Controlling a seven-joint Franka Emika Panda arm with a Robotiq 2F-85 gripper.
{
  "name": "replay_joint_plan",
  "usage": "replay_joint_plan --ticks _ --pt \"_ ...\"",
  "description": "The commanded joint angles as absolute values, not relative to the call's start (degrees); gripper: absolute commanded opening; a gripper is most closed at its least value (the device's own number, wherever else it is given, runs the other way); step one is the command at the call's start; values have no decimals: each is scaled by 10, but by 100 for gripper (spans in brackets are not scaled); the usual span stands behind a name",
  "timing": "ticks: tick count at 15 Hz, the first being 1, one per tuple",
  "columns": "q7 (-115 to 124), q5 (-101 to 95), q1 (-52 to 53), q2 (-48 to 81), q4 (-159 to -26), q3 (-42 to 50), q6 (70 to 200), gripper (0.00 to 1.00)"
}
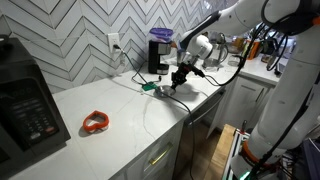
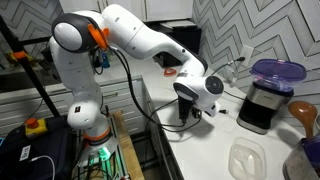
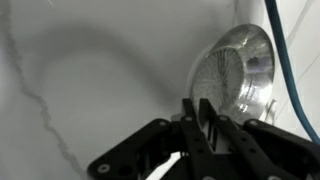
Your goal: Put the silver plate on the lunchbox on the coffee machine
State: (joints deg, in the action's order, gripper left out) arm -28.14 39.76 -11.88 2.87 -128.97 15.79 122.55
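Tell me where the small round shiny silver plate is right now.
In the wrist view the small round shiny silver plate lies on the white countertop at upper right, just past the gripper, with a blue cable on its right.

You see silver plate (image 3: 235,75): shiny metal, speckled centre. Countertop (image 3: 80,70): smooth white, faint grey veins. Your gripper (image 3: 197,104): matt black.

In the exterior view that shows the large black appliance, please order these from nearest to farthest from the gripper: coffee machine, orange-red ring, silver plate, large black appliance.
1. the silver plate, right at the gripper, just below it.
2. the coffee machine, close behind, by the wall.
3. the orange-red ring, far off toward the view's left.
4. the large black appliance, at the left edge.
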Motion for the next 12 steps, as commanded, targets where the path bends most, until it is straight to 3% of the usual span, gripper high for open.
replay_joint_plan --ticks 1,8,12 --pt "-301 417 -135 33 -1282 150 1225 0" --pt "-281 385 -185 -83 -1306 197 1287 0" --pt "-291 470 -185 -163 -1296 229 1220 0"
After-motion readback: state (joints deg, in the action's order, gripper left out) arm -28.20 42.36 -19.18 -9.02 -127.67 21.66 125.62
